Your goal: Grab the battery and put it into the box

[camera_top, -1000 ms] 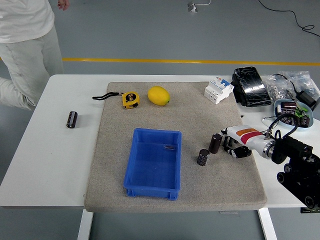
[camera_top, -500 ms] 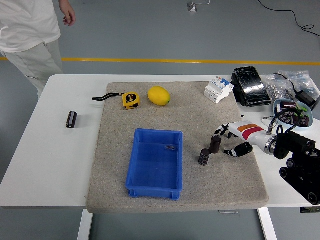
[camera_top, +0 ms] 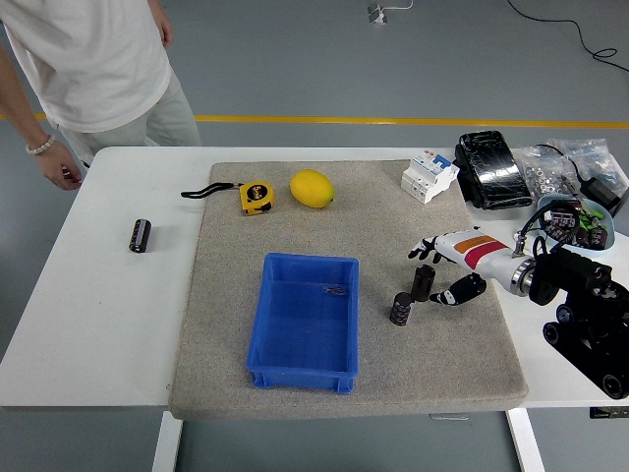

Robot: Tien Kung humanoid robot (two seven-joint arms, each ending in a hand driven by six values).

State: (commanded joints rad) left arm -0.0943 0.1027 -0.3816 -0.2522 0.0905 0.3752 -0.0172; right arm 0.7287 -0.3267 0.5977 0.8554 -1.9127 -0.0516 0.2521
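Nothing is grasped yet: the right hand (camera_top: 441,271) is spread wide around the upright battery (camera_top: 424,282), fingers not closed on it. Lifting and the carry to the blue box (camera_top: 302,374), left of the hand, remain.

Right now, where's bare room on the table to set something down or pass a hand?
Free: the mat between tape measure, lemon and blue box; white tabletop near the lone battery. Crowded: far right corner's bags, and around the two batteries by the right hand.
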